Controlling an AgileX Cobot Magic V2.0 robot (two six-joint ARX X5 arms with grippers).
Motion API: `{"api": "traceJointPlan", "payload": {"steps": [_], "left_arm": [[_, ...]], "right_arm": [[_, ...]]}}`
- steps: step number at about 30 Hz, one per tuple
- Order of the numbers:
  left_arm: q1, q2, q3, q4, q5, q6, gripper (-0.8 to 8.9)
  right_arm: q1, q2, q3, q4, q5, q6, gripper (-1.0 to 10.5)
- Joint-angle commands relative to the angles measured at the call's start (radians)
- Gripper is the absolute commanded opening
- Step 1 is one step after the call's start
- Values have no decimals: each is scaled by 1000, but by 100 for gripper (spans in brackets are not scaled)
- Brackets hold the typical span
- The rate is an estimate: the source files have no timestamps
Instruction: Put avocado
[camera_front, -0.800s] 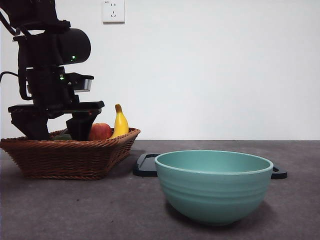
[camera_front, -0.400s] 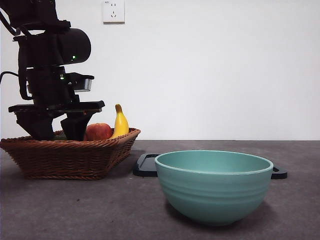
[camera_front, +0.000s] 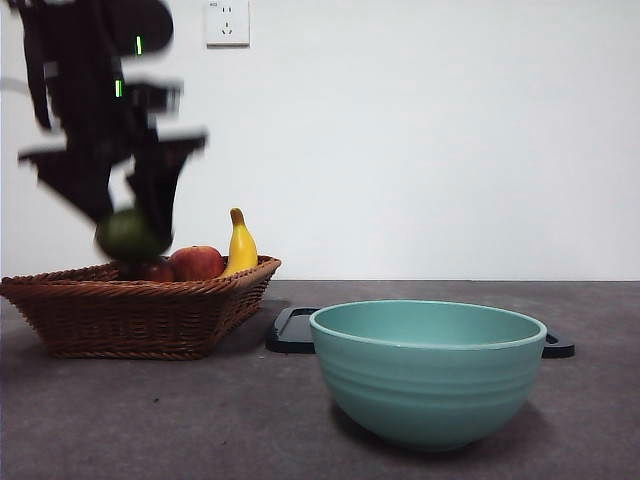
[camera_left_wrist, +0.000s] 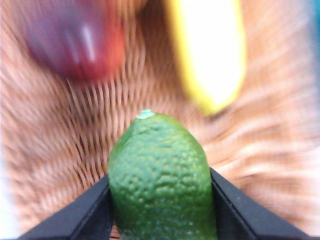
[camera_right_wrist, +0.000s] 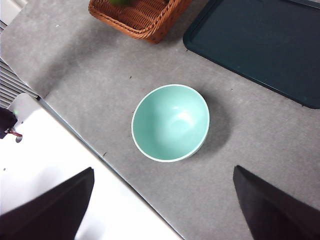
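The green, bumpy avocado (camera_left_wrist: 160, 175) sits clamped between my left gripper's (camera_left_wrist: 160, 200) two black jaws. In the front view the left gripper (camera_front: 128, 225) hangs above the wicker basket (camera_front: 140, 310) at the left, with the avocado (camera_front: 128, 236) lifted just over the basket's rim. A sliver of the avocado (camera_right_wrist: 120, 2) shows over the basket (camera_right_wrist: 142, 15) in the right wrist view. My right gripper (camera_right_wrist: 162, 200) is high above the table, open and holding nothing, over the teal bowl (camera_right_wrist: 170, 122).
A red apple (camera_front: 200, 263), a banana (camera_front: 240, 245) and a dark red fruit (camera_front: 155, 270) lie in the basket. The teal bowl (camera_front: 428, 368) stands at the front, right of centre. A dark tray (camera_right_wrist: 260, 42) lies behind the bowl. The table's edge (camera_right_wrist: 100, 155) runs close to the bowl.
My left gripper closed on the avocado down in the basket and has risen quickly, lifting it above the rim. The arm is blurred by motion. Bowl and tray are unmoved.
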Motion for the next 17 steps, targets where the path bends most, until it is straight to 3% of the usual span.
{"api": "traceJointPlan", "payload": {"steps": [1,8,17], "left_arm": [[-29,-72,27,-6,47,4,181],[-166,-212,27,-13,206,-20,181],[-412,-177,27,-2,214,-26,181]], "right_arm": [[5,6,17,10,-2,-2,447],[5,6,17,10,2,-1,447],[4,6,17,10,5,-1,447]]}}
